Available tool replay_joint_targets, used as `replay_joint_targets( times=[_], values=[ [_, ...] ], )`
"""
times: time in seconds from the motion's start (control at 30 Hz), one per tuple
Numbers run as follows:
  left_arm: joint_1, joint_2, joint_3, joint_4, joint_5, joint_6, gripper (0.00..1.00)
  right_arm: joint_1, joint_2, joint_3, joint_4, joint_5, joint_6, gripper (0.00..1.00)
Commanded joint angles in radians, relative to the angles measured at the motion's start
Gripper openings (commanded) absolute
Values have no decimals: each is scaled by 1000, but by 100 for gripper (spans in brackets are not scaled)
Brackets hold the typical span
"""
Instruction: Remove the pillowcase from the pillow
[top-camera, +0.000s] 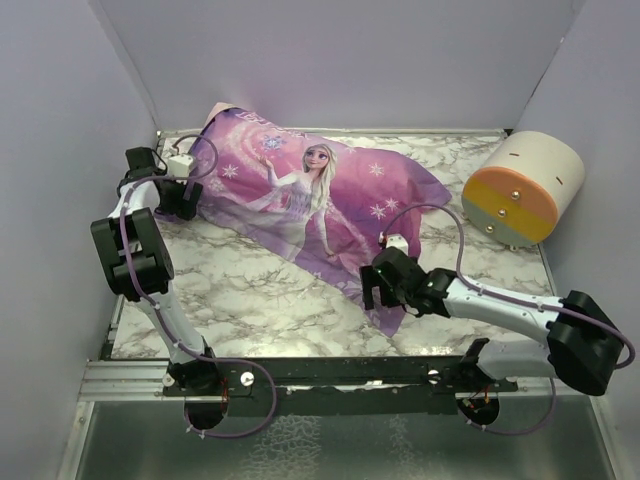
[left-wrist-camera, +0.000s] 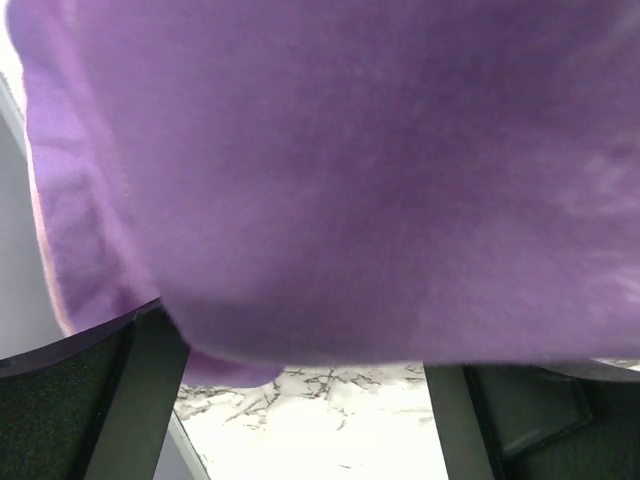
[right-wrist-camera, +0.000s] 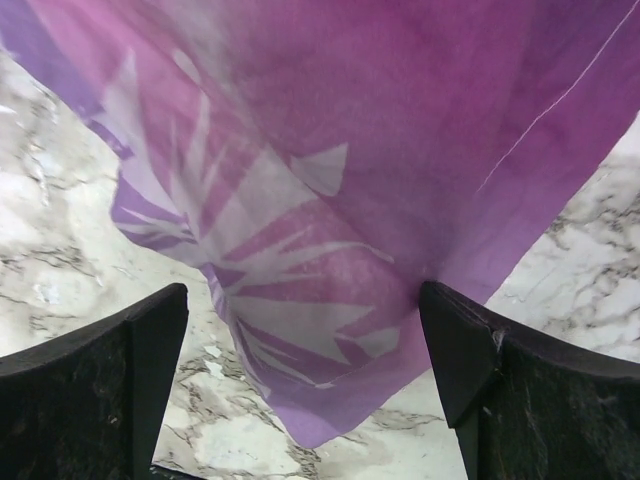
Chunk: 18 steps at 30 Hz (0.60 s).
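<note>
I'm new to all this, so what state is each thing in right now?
pillowcase, spread diagonally across the marble table, printed side up, bulging at its far-left end.
pillow, not visible; cannot tell whether it is inside.
left gripper, open, at the pillowcase's far-left end.
right gripper, open, the pillowcase's near corner between its fingers.
cream-and-orange cylinder, lying on its side at the far right, apart from the fabric.

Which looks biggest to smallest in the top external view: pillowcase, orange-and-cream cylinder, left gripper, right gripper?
1. pillowcase, by far the largest, spread across the table.
2. orange-and-cream cylinder.
3. left gripper and right gripper: they look about alike and overlap the fabric, so I won't rank them.
</note>
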Motion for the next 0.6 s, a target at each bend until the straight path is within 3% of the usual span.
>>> replay_joint_targets(
  times=[0.0, 0.13, 0.23, 0.3, 0.37, 0.47, 0.57],
  values=[
    [4, 47, 21, -37, 1, 61, 82, 19, 68, -8, 29, 5, 78, 95],
    [6, 23, -22, -36, 20, 95, 51, 19, 150, 21, 62, -5, 81, 84],
    [5, -28, -57, -16, 46, 106, 20, 19, 199, 48, 63, 27, 92, 65],
    [5, -59, -84, -37, 63, 108, 8, 19, 208, 73, 49, 44, 95, 49],
    [8, -83, -68, -94, 86, 112, 1, 19, 188, 92, 30, 64, 99, 28],
    [18, -116, -22, -205, 126, 126, 0, 19, 118, 126, -26, 112, 99, 4],
    [47, -158, 19, -302, 178, 125, 0, 19, 49, 171, -99, 161, 84, 1]
  ],
)
